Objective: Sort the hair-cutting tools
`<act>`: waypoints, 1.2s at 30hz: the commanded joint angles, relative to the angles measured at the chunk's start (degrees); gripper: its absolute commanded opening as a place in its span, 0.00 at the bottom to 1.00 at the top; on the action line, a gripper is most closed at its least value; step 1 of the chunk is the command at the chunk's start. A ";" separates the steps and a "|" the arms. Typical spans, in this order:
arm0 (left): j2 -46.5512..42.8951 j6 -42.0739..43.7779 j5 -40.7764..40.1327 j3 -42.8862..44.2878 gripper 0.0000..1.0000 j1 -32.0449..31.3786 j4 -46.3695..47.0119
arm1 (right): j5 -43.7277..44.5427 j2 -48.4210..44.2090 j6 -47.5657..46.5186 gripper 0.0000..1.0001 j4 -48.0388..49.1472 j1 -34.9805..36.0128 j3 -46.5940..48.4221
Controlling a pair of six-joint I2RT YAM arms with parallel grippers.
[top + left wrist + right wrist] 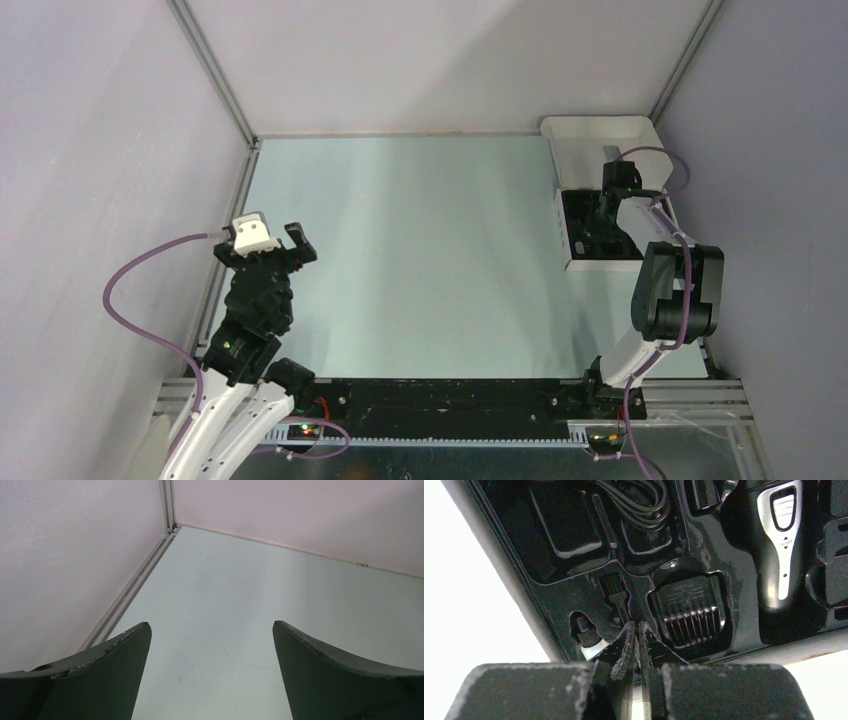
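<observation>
The hair-cutting tools lie in the black moulded insert of the white box at the far right. In the right wrist view the trimmer body with its silver panel, the squarish comb attachment, a coiled cord and a small capped bottle sit in their recesses. The thin stick, a small brush, lies in a slot, and its handle runs down between my right gripper's fingertips, which are closed on it. My right gripper is down over the insert. My left gripper is open and empty over the table's left side; it also shows in the left wrist view.
The box's raised white lid stands in the far right corner. Grey walls with metal rails close in the pale green table on three sides. The right arm's elbow rises near the right wall.
</observation>
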 commanded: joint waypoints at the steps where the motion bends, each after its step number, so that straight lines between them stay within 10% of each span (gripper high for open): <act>1: -0.30 -0.46 0.01 -0.70 0.98 0.27 1.85 | 3.79 1.01 -0.92 0.13 -0.53 0.73 -0.01; 36: -0.25 -0.61 0.32 -0.74 0.98 0.26 1.94 | -0.89 -0.73 2.32 0.37 -2.23 10.34 2.56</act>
